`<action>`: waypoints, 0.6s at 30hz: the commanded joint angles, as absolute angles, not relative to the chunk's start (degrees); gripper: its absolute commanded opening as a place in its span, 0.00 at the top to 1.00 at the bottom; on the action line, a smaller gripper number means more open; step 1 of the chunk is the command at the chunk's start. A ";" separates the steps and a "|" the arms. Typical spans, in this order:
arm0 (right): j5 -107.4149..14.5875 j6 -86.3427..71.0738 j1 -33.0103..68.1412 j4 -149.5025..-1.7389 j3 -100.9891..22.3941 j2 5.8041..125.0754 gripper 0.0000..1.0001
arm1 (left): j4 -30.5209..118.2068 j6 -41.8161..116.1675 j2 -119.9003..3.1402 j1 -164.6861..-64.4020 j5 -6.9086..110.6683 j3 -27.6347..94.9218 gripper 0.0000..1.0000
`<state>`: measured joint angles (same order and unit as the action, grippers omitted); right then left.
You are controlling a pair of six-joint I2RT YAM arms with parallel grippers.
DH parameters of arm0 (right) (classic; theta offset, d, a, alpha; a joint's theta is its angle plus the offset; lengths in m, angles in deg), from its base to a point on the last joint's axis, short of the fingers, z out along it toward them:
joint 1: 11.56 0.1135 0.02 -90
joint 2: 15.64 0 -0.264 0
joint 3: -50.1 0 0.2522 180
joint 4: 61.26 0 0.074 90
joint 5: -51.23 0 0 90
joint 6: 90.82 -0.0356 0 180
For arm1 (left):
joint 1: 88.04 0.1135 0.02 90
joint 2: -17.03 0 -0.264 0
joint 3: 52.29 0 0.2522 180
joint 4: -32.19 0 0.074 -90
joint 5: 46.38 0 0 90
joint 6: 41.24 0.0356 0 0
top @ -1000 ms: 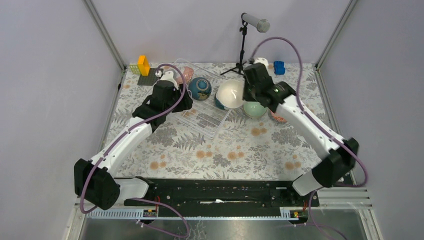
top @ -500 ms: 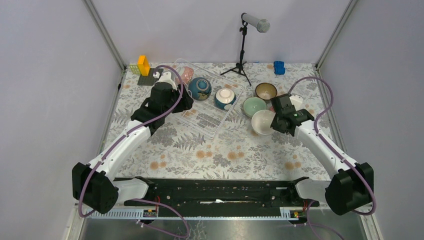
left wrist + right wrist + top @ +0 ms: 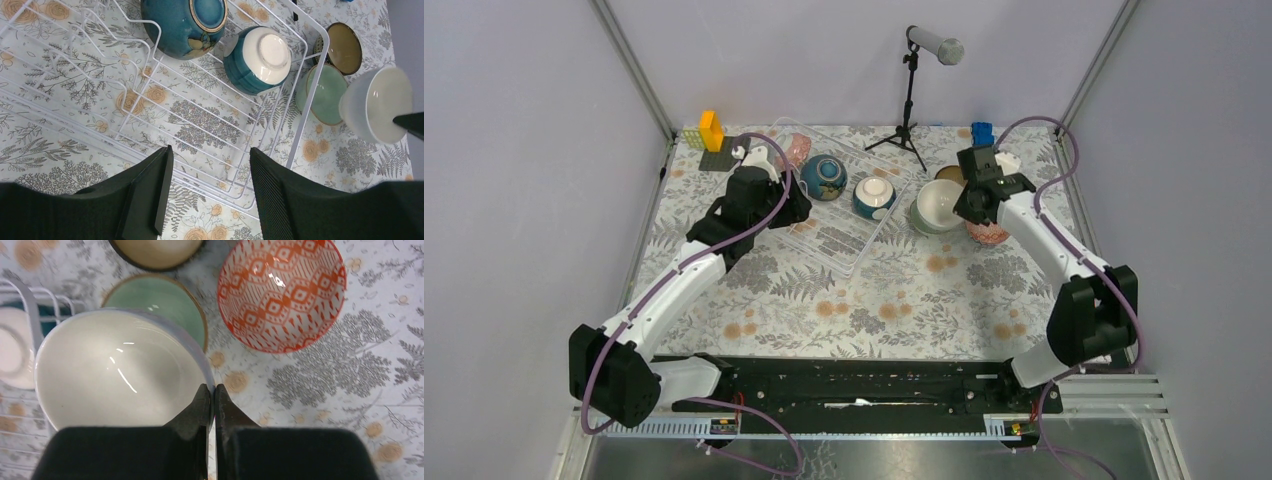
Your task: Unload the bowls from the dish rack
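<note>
Backward from the near desk (image 3: 874, 300) went the right tool (image 3: 210, 394). It now holds the white bowl (image 3: 120, 375) over the green bowl (image 3: 160, 297), jaws pinched shut on the glossy rim. A red-patterned bowl (image 3: 282, 295) sits just beside. The left tool (image 3: 210, 165) hangs partly open and empty above the rack (image 3: 839, 245), where a teal bowl (image 3: 182, 22) and a blue-white bowl (image 3: 257, 60) lie beyond its fingers.
</note>
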<state>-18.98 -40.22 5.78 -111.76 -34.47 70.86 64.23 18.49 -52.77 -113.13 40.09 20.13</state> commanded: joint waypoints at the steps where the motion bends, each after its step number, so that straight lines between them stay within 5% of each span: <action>1: -18.89 -43.63 3.63 -109.57 -41.66 74.96 1.00 | 61.33 18.59 -52.04 -113.18 39.71 19.92 0.37; 18: -18.56 -42.52 -4.13 -111.01 -61.54 94.59 1.00 | 61.33 18.68 -53.33 -113.18 40.35 20.27 0.37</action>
